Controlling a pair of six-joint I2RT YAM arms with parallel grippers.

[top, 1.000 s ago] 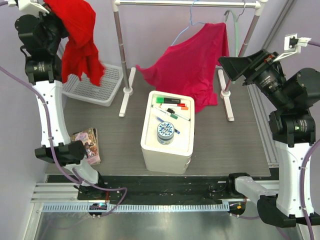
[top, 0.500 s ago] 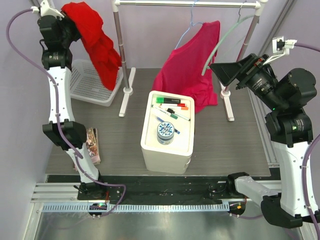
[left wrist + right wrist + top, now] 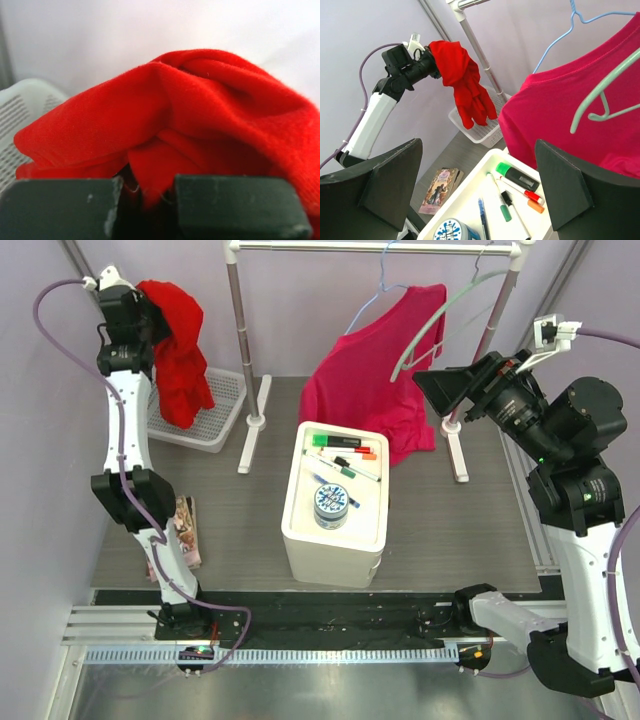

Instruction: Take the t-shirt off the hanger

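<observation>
My left gripper is raised at the back left and shut on a bunched red t-shirt, which hangs over the white basket. In the left wrist view the red cloth is pinched between my fingers. A magenta t-shirt hangs on a blue hanger on the rail. A bare mint green hanger hangs tilted beside it. My right gripper is open and empty, just right of the magenta shirt and below the green hanger.
A white box holding markers and a round tin stands mid-table below the rack. A book lies at the left. The rack's two posts stand on feet at the back.
My left arm moved lower and the red t-shirt now hangs narrower over the basket. The green hanger swung out leftward. The magenta shirt settled back.
</observation>
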